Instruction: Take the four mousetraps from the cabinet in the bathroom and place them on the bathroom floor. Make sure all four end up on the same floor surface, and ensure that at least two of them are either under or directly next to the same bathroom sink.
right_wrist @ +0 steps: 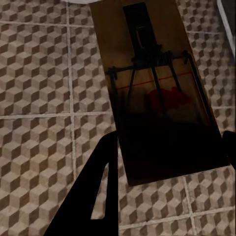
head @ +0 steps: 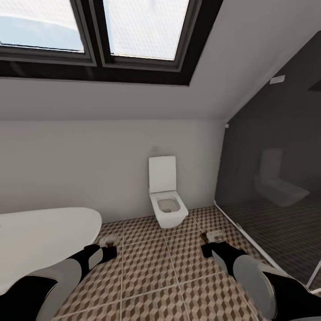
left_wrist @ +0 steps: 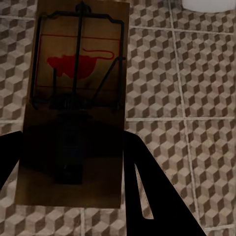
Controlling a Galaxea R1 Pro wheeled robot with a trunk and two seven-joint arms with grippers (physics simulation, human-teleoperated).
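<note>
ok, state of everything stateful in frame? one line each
left gripper: shut on a mousetrap, held above the floor
left mousetrap: held at its near end, wire bar visible
right gripper: shut on a mousetrap, held above the floor
right mousetrap: held at its near end, off the tiles
toilet: lid up, bowl open
bathroom floor: no mousetrap lying on the tiles in view

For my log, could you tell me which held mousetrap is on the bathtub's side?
The mousetrap in the left gripper: it hangs beside the white bathtub, while the right gripper's trap is toward the dark glass shower partition.
</note>
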